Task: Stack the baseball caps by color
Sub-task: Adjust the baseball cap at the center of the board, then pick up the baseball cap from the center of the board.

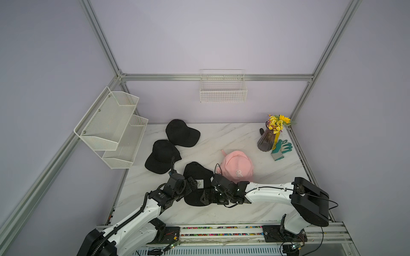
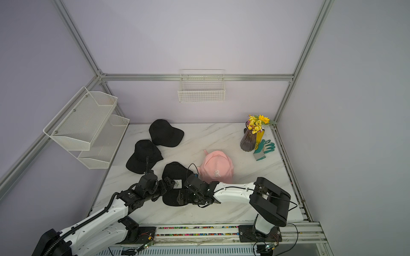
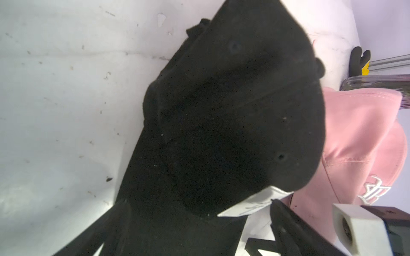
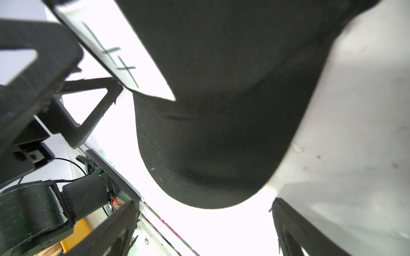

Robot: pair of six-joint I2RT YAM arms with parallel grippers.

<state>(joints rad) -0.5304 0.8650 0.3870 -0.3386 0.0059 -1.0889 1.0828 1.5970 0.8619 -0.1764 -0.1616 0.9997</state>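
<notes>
Top views both show a glossy, marbled white worktop (image 1: 244, 137). Three soft black caps with curved brims lie left of centre. The far cap (image 1: 180, 133) touches the middle cap (image 1: 162, 155). The tagged cap (image 1: 195, 175) lies nearest the front, just beside the pink cap (image 1: 238, 164), which bears a white embroidered logo. Spread wide and unclamped: left pincer (image 1: 194, 184) at the tagged crown, right pincer (image 1: 205, 197) over its brim.

Dark ribbed vase (image 1: 266, 141) with yellow flowers (image 1: 277, 122) just beside teal gloves (image 1: 282, 148) on marble table (image 1: 230, 137); white wire basket (image 1: 223, 94) on back wall.
</notes>
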